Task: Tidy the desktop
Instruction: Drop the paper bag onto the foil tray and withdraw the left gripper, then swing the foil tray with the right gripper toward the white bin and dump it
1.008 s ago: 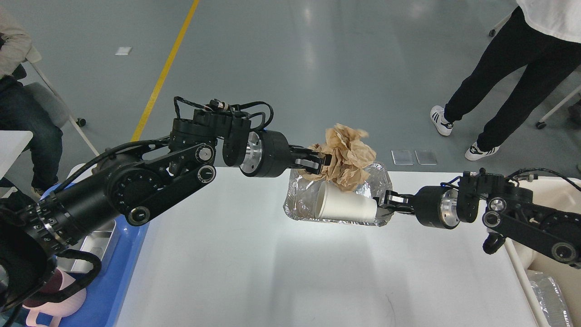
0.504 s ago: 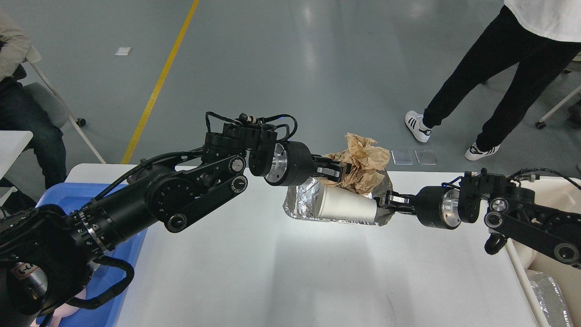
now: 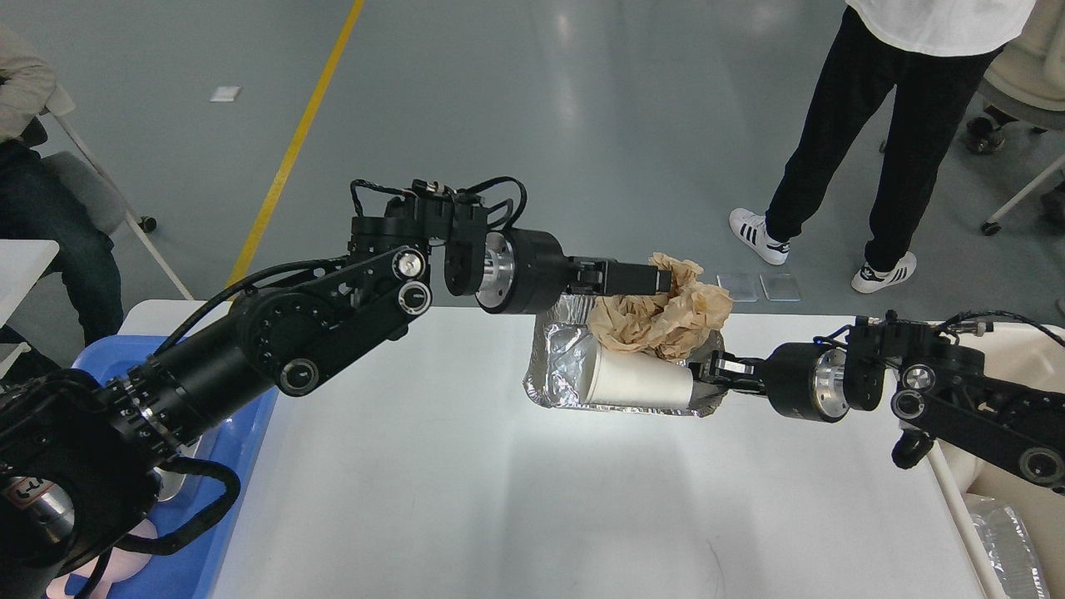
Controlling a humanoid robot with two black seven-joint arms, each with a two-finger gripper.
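Note:
A crumpled foil tray (image 3: 566, 366) hangs in the air above the far middle of the white desktop (image 3: 499, 499). A white paper cup (image 3: 636, 383) lies on its side in it, and a crumpled brown paper (image 3: 666, 316) lies on top of the cup. My left gripper (image 3: 661, 279) reaches in from the left, its tips touching the paper's top edge. Its fingers show as one dark bar, so I cannot tell whether it is open. My right gripper (image 3: 707, 374) comes in from the right and is shut on the tray's right rim.
A blue plastic tray (image 3: 241, 433) lies at the desktop's left edge, under my left arm. A cream bin (image 3: 1015, 349) with a foil container (image 3: 998, 532) stands at the right edge. A person (image 3: 874, 166) stands beyond the far edge, and another sits at the far left.
The brown paper now lies spread over the cup in the foil tray, but I cannot tell whether my left gripper has opened and let go of it. The right gripper stayed on the rim. The standing person stepped left.

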